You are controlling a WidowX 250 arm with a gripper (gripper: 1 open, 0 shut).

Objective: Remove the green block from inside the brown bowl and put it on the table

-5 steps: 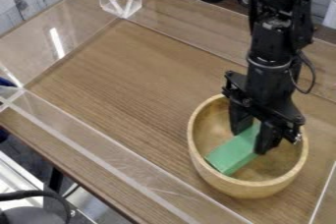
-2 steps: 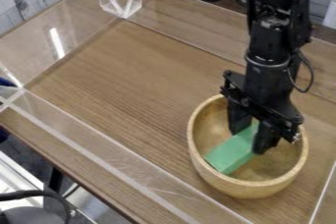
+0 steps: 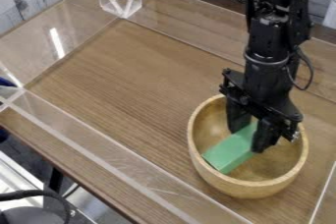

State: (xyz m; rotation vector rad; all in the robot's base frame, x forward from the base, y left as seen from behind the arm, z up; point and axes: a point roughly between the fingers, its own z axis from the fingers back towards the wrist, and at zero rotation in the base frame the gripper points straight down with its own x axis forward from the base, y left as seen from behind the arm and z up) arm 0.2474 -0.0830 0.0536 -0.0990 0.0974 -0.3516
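Reaching straight down from the upper right of the frame, the black arm has its gripper (image 3: 261, 138) sunk inside the brown bowl (image 3: 210, 171), which sits at the lower right of the table (image 3: 132, 81). Its fingers are clenched on the upper end of the green block (image 3: 231, 152), which lies tilted in the bowl, its lower end toward the near wall. How the fingertips meet the block I can't quite make out, since the dark fingers cover that end and hide the far inner wall of the bowl as well. The arm's upper part is cut off by the top edge. Low clear acrylic walls (image 3: 92, 135) border the tabletop; they are hard to trace except where light glints along their edges, and the right-hand one is barely visible.
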